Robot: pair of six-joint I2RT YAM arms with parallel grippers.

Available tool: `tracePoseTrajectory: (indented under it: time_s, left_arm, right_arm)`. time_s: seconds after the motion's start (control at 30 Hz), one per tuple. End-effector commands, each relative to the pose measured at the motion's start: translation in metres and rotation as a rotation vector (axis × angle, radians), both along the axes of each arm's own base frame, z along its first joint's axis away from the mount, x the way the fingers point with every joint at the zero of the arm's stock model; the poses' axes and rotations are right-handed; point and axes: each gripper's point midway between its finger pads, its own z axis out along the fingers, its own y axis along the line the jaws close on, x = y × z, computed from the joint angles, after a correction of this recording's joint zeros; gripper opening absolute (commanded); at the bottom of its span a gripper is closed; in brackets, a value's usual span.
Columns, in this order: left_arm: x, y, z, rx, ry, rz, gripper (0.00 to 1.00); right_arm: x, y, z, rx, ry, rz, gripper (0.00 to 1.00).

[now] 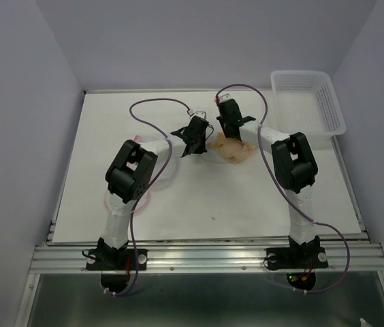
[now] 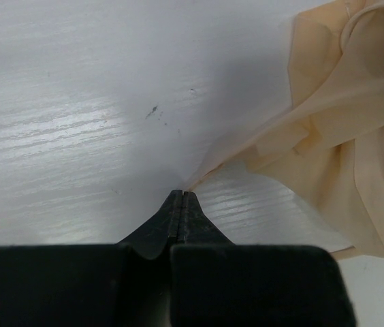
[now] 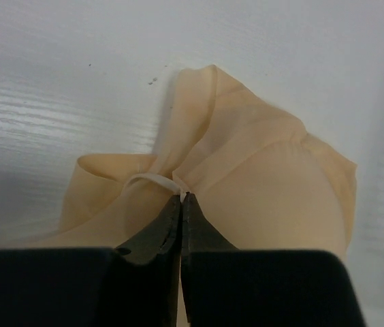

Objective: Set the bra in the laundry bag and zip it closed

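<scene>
Right fingers (image 3: 167,228): clenched on a bunched fold of the bra (image 3: 267,184), beside a white strap loop.
Left fingers (image 2: 170,221): pressed together; a thin bra edge runs into their tips, apparently pinched.
Bra: on the worktop (image 2: 76,102), between both arms.
Laundry bag (image 1: 159,178): well apart, under the left arm's elbow.
Risk: the slim left pinch could slip on lifting, dropping one side; floppy cups may snag the bag's rim.
</scene>
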Motion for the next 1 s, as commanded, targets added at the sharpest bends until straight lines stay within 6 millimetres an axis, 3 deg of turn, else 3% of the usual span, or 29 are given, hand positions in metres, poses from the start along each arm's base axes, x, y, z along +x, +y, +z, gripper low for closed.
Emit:
tracePoseTrajectory:
  time_s: [0.0,0.03,0.13,0.17,0.23,0.27,0.3,0.4,0.47,0.53,0.6,0.63,0.67,0.77,0.87,0.97]
  left_arm:
    - [0.005,-0.001,0.045,-0.051,-0.082,0.019,0.00]
    - [0.006,0.000,0.045,-0.049,-0.084,0.025,0.00]
    - [0.006,0.003,0.045,-0.046,-0.085,0.041,0.00]
    - [0.006,0.003,0.044,-0.046,-0.082,0.048,0.00]
    - [0.005,0.008,0.041,-0.035,-0.075,0.069,0.00]
    - [0.003,0.012,0.039,-0.022,-0.068,0.078,0.00]
    - [0.003,0.013,0.039,-0.022,-0.061,0.094,0.00]
    - [-0.001,0.019,0.041,-0.028,-0.051,0.127,0.00]
    - [-0.002,0.023,0.042,-0.027,-0.051,0.143,0.00]
    - [-0.003,0.028,0.043,-0.017,-0.054,0.164,0.00]
    - [-0.003,0.035,0.045,-0.002,-0.059,0.190,0.00]
    - [-0.003,0.035,0.044,-0.002,-0.058,0.191,0.00]
    - [-0.002,0.037,0.043,-0.004,-0.055,0.194,0.00]
    - [-0.004,0.038,0.043,-0.011,-0.047,0.192,0.00]
    - [-0.006,0.042,0.045,-0.008,-0.053,0.199,0.00]
    - [-0.006,0.046,0.049,-0.006,-0.064,0.211,0.00]
  right_arm:
    - [0.011,-0.007,0.030,0.000,-0.100,-0.096,0.01]
    - [0.012,-0.009,0.047,0.011,-0.139,-0.115,0.01]
    - [0.009,-0.019,0.071,0.030,-0.215,-0.172,0.01]
    - [0.010,-0.026,0.093,0.065,-0.266,-0.199,0.01]
    - [0.001,-0.044,0.096,0.094,-0.275,-0.247,0.01]
    - [-0.004,-0.049,0.115,0.125,-0.322,-0.277,0.01]
    - [-0.016,-0.064,0.102,0.108,-0.305,-0.312,0.01]
    - [-0.042,-0.097,0.107,0.161,-0.353,-0.411,0.01]
    - [-0.048,-0.110,0.113,0.262,-0.388,-0.441,0.01]
    - [-0.070,-0.119,0.116,0.315,-0.411,-0.436,0.01]
    - [-0.081,-0.123,0.138,0.414,-0.492,-0.445,0.01]
    - [-0.087,-0.129,0.138,0.438,-0.505,-0.457,0.01]
    - [-0.096,-0.134,0.128,0.463,-0.502,-0.478,0.01]
    - [-0.112,-0.147,0.135,0.490,-0.551,-0.526,0.01]
    - [-0.138,-0.167,0.113,0.494,-0.565,-0.646,0.01]
    - [-0.157,-0.186,0.111,0.527,-0.609,-0.742,0.01]
